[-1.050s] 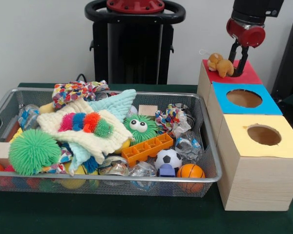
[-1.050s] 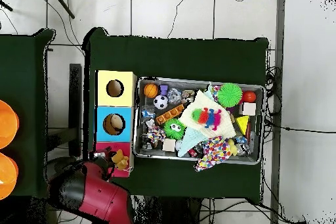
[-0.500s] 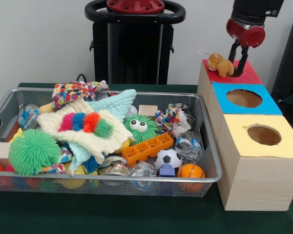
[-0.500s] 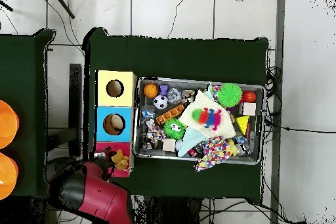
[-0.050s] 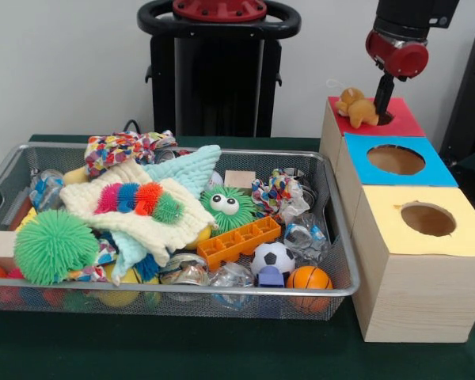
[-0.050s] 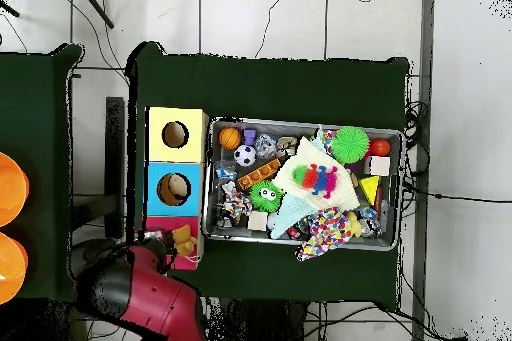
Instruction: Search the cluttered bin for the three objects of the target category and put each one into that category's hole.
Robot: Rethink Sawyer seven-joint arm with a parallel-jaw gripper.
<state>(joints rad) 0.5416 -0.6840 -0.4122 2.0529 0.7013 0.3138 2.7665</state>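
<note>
A small tan plush lion (image 5: pixel 355 104) lies on the red-topped box (image 5: pixel 406 124), left of its hole; in the overhead view the lion (image 6: pixel 183 241) is at that box's edge. My gripper (image 5: pixel 379 113) hangs straight above the red top. Its fingers (image 5: pixel 384 93) show as one black bar pressed against the lion's rear end, so it looks shut beside the toy. The fingertips are at the hole, just right of the lion. The wire bin (image 5: pixel 222 291) holds other soft things: a striped caterpillar plush (image 5: pixel 138 198) on a cream cloth and a green fuzzy monster (image 5: pixel 226 207).
A blue-topped box (image 5: pixel 435 170) and a yellow-topped box (image 5: pixel 384 226) stand in a row with the red one, right of the bin. The bin also holds balls, an orange brick (image 5: pixel 237 241), a green spiky ball (image 5: pixel 54 245), wood blocks and rope toys. The red arm (image 6: pixel 135 292) reaches over the boxes' end.
The two spread fingers have come together into one bar at the lion's rear. The lion has stayed in about the same place. The gripper stayed at the same height.
</note>
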